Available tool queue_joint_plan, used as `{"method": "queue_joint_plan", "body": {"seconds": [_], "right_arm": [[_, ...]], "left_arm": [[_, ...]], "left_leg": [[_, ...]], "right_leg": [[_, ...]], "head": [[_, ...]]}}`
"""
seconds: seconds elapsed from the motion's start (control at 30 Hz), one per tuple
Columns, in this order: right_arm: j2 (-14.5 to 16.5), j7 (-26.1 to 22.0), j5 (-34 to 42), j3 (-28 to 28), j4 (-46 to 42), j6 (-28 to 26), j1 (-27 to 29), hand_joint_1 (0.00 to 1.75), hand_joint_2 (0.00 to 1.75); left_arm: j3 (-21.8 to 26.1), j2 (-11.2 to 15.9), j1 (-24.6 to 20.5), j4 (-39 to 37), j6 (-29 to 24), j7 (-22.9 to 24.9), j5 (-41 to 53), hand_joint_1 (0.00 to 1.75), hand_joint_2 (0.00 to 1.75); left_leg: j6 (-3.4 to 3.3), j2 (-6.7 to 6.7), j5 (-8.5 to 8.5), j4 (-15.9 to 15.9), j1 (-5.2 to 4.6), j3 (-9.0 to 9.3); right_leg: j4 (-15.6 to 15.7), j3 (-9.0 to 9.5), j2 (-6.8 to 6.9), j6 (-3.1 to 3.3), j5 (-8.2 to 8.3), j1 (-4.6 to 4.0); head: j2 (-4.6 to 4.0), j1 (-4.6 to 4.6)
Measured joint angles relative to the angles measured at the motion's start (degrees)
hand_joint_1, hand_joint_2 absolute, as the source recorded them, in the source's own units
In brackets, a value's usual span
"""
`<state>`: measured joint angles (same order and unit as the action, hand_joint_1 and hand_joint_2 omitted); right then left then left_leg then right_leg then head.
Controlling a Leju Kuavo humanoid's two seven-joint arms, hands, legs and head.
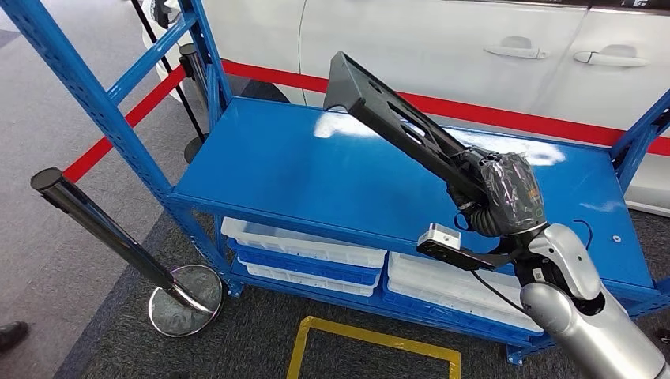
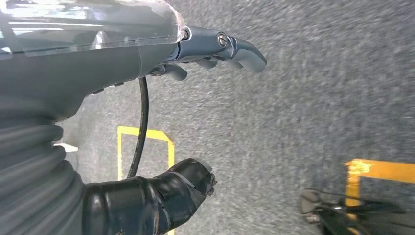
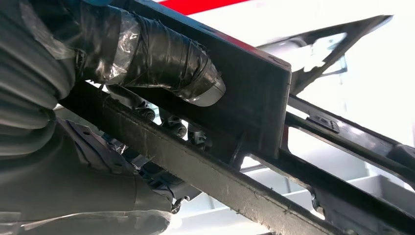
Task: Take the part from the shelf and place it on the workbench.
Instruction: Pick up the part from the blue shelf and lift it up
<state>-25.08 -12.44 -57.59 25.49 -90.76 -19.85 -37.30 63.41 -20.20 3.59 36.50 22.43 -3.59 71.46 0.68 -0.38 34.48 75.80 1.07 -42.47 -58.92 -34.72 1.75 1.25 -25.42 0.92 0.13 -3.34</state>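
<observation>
A long black slotted part [image 1: 395, 118] slants up over the blue shelf top [image 1: 269, 170], clear of its surface. My right hand [image 1: 510, 193], wrapped in black tape, grips its lower end. In the right wrist view the taped thumb [image 3: 161, 61] presses on the part's flat bar [image 3: 244, 93], with darker fingers curled beneath it. My left hand [image 2: 195, 117] hangs over grey carpet, thumb and fingers apart with nothing between them.
White and blue trays [image 1: 304, 257] lie on the lower shelf. A black stanchion [image 1: 118, 237] with a chrome base leans at the left, red barrier tape [image 1: 474, 106] runs behind, and a white car [image 1: 442, 43] stands beyond. Yellow floor markings [image 1: 371, 339] sit in front.
</observation>
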Motion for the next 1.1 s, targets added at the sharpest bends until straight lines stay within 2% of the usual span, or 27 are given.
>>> {"method": "queue_joint_plan", "body": {"seconds": [0.03,0.1,0.13,0.2,0.23,0.27,0.33,0.37,0.4,0.43,0.47,0.5,0.57,0.6,0.63,0.7,0.73,0.77,0.8,0.87,0.9,0.93,0.97,1.0,1.03,1.07,1.1], "right_arm": [[-0.01,-0.01,0.00,0.00,-0.01,0.00,0.01,1.75,1.75],[-0.13,-0.07,0.09,0.00,-0.11,0.01,0.19,1.75,1.75],[-0.36,-0.10,0.21,-0.05,-0.32,0.02,0.31,1.75,1.75],[-1.03,-0.19,0.46,-0.44,-0.81,0.01,0.49,1.75,1.75],[-1.35,-0.22,0.56,-0.65,-1.03,0.00,0.54,1.75,1.75],[-1.56,-0.26,0.60,-0.84,-1.13,-0.01,0.59,1.75,1.75],[-1.91,-0.28,0.69,-1.04,-1.21,-0.02,0.81,1.75,1.75],[-2.12,-0.27,0.74,-1.14,-1.23,-0.02,1.01,1.75,1.75],[-2.28,-0.26,0.79,-1.21,-1.22,-0.02,1.25,1.75,1.75],[-2.37,-0.26,0.82,-1.25,-1.22,-0.03,1.48,1.75,1.75],[-2.42,-0.25,0.87,-1.25,-1.22,-0.04,1.66,1.75,1.75],[-2.44,-0.25,0.92,-1.26,-1.22,-0.08,1.77,1.75,1.75],[-2.55,-0.25,1.07,-1.37,-1.40,-0.16,1.88,1.75,1.75],[-2.69,-0.25,1.13,-1.50,-1.56,-0.23,1.99,1.75,1.75],[-2.82,-0.27,1.21,-1.68,-1.72,-0.34,2.08,1.75,1.75],[-3.01,-0.29,1.34,-2.01,-1.87,-0.58,2.22,1.75,1.75],[-3.01,-0.37,1.40,-2.09,-1.89,-0.65,2.20,1.75,1.75],[-3.00,-0.50,1.46,-2.13,-1.93,-0.68,2.24,1.75,1.75],[-2.99,-0.64,1.50,-2.14,-2.00,-0.67,2.31,1.75,1.75],[-2.99,-0.88,1.57,-2.17,-2.12,-0.63,2.45,1.75,1.75],[-2.99,-0.93,1.58,-2.18,-2.14,-0.61,2.48,1.75,1.75],[-2.99,-1.01,1.60,-2.18,-2.14,-0.58,2.52,1.75,1.75],[-2.99,-1.12,1.60,-2.17,-2.14,-0.56,2.56,1.75,1.75],[-2.99,-1.22,1.60,-2.17,-2.15,-0.55,2.58,1.75,1.75],[-2.99,-1.31,1.60,-2.17,-2.16,-0.53,2.55,1.75,1.75],[-3.00,-1.35,1.61,-2.20,-2.26,-0.53,2.52,1.75,1.75],[-3.07,-1.37,1.61,-2.27,-2.37,-0.53,2.45,1.75,1.75]], "left_arm": [[0.00,0.00,0.00,0.00,-0.01,-0.01,0.02,0.00,1.75],[0.02,0.00,-0.04,0.00,-0.03,-0.04,0.25,0.00,1.75],[0.04,0.01,-0.19,0.00,-0.13,-0.18,0.56,0.00,1.75],[0.23,0.04,-0.51,-0.01,-0.54,-0.66,1.45,0.00,1.75],[0.36,0.04,-0.68,-0.02,-0.75,-0.89,1.85,0.00,1.75],[0.50,0.03,-0.76,-0.02,-0.87,-1.01,2.09,0.00,1.75],[0.66,-0.01,-0.87,-0.02,-0.87,-1.04,2.22,0.00,1.75],[0.73,-0.02,-0.90,-0.02,-0.87,-1.04,2.26,0.00,1.75],[0.80,-0.02,-0.90,-0.02,-0.87,-1.05,2.27,0.00,1.75],[0.88,-0.02,-0.90,-0.02,-0.87,-1.06,2.27,0.00,1.75],[0.97,-0.02,-0.90,-0.03,-0.87,-1.06,2.29,0.00,1.75],[1.05,-0.02,-0.90,-0.03,-0.87,-1.08,2.31,0.00,1.75],[1.17,-0.11,-0.96,-0.04,-0.87,-1.13,2.43,0.00,1.75],[1.22,-0.18,-0.99,-0.04,-0.88,-1.16,2.51,0.00,1.75],[1.26,-0.24,-0.99,-0.04,-0.88,-1.18,2.61,0.00,1.75],[1.36,-0.29,-0.82,-0.06,-0.86,-1.20,2.76,0.00,1.75],[1.42,-0.27,-0.75,-0.07,-0.85,-1.20,2.83,0.00,1.75],[1.50,-0.26,-0.74,-0.08,-0.84,-1.20,2.91,0.00,1.75],[1.57,-0.22,-0.79,-0.09,-0.85,-1.21,3.00,0.00,1.75],[1.67,-0.20,-1.02,-0.09,-0.82,-1.23,3.17,0.00,1.75],[1.68,-0.20,-1.07,-0.09,-0.80,-1.26,3.28,0.00,1.75],[1.71,-0.20,-1.09,-0.09,-0.78,-1.31,3.39,0.00,1.75],[1.75,-0.20,-1.11,-0.09,-0.76,-1.38,3.52,0.00,1.75],[1.79,-0.20,-1.12,-0.09,-0.77,-1.45,3.63,0.00,1.75],[1.83,-0.20,-1.15,-0.09,-0.78,-1.51,3.72,0.00,1.75],[1.85,-0.25,-1.24,-0.09,-0.79,-1.56,3.85,0.00,1.75],[1.87,-0.28,-1.36,-0.07,-0.83,-1.60,3.96,0.00,1.75]], "left_leg": [[0.00,0.00,0.00,0.12,0.00,0.00],[-0.04,0.06,-1.27,-0.69,0.00,1.46],[-0.25,1.25,-2.30,-4.88,-0.18,4.72],[-1.54,2.35,-4.93,-13.64,-0.65,10.14],[-2.33,2.73,-6.02,-17.52,-0.81,12.06],[-3.09,1.85,-7.06,-17.92,-0.79,11.45],[-3.78,0.90,-8.55,-18.20,-0.68,10.19],[-3.97,0.30,-9.20,-18.13,-0.75,9.33],[-4.01,-0.39,-9.80,-18.01,-0.83,8.45],[-4.00,-1.12,-10.37,-17.82,-0.90,7.56],[-3.94,-1.87,-10.90,-17.57,-0.95,6.67],[-3.85,-2.61,-11.40,-17.32,-0.99,5.87],[-3.52,-4.00,-12.43,-16.97,-1.04,4.59],[-3.27,-4.64,-12.97,-17.00,-1.02,4.22],[-2.94,-5.27,-13.54,-17.09,-0.93,3.95],[-2.10,-6.60,-14.75,-17.62,-0.82,3.53],[-1.78,-6.48,-14.82,-17.59,-0.84,3.20],[-1.53,-5.45,-13.76,-16.83,-0.87,2.62],[-1.30,-3.93,-11.65,-15.08,-0.88,1.85],[-0.81,-0.83,-5.80,-8.61,-0.41,0.06],[-0.41,-0.30,-3.98,-5.14,-0.11,-0.60],[0.00,-0.08,-3.54,-2.50,0.20,-0.74],[0.38,0.07,-4.33,-1.34,0.49,-0.13],[0.73,0.33,-5.88,-2.05,0.73,1.47],[1.06,1.14,-7.17,-4.65,0.93,4.09],[1.44,2.59,-7.18,-8.41,0.88,7.16],[1.30,3.81,-6.66,-11.78,0.68,9.59]], "right_leg": [[0.00,-0.04,0.02,0.00,0.02,0.00],[-0.13,-0.64,0.58,-0.07,0.38,-0.10],[-0.37,-1.18,1.31,-0.26,0.71,-0.25],[-0.54,-1.94,3.64,-1.39,1.82,-0.47],[-0.84,-2.26,3.83,-2.09,1.75,-0.46],[-1.65,-2.63,3.08,-2.65,0.73,-0.36],[-6.69,-4.29,-0.15,-3.03,-4.20,-0.18],[-10.42,-5.30,-1.06,-3.04,-6.82,-0.19],[-13.74,-5.96,-1.45,-3.03,-8.57,-0.19],[-15.64,-5.89,-1.59,-2.97,-9.14,-0.20],[-15.39,-4.79,-1.69,-2.83,-8.56,-0.20],[-12.98,-2.62,-1.99,-2.59,-7.22,-0.22],[-4.90,2.95,-3.96,-1.86,-5.32,-0.30],[-1.83,4.85,-4.95,-1.61,-4.92,-0.36],[0.06,5.85,-5.59,-1.46,-4.92,-0.47],[0.86,5.84,-4.93,-1.24,-4.22,-0.63],[1.25,5.64,-4.11,-0.99,-3.66,-0.58],[1.62,5.29,-3.26,-0.56,-2.90,-0.43],[2.01,4.79,-2.39,-0.22,-2.11,-0.26],[2.14,3.40,-0.84,0.14,-0.82,-0.16],[1.99,2.59,-0.05,0.05,-0.31,-0.15],[1.77,1.70,0.79,-0.09,0.19,-0.13],[1.48,0.78,1.64,-0.29,0.66,-0.08],[1.09,-0.14,2.48,-0.56,1.06,0.02],[0.57,-1.00,3.27,-0.86,1.39,0.09],[0.00,-1.74,4.00,-1.18,1.61,0.06],[-0.53,-2.25,4.71,-1.52,1.79,-0.01]], "head": [[0.00,0.00],[0.00,0.01],[0.00,0.01],[0.00,0.01],[0.00,0.01],[0.00,0.01],[0.00,0.04],[0.00,0.04],[0.00,0.05],[0.00,0.04],[0.00,0.04],[0.00,0.04],[0.00,-0.01],[0.00,0.00],[0.00,0.08],[0.00,0.30],[0.00,0.39],[0.00,0.25],[0.00,0.12],[0.00,-0.22],[0.00,-0.24],[0.00,-0.25],[0.00,-0.26],[0.00,-0.26],[0.00,-0.27],[0.00,-0.36],[0.01,-0.40]]}}
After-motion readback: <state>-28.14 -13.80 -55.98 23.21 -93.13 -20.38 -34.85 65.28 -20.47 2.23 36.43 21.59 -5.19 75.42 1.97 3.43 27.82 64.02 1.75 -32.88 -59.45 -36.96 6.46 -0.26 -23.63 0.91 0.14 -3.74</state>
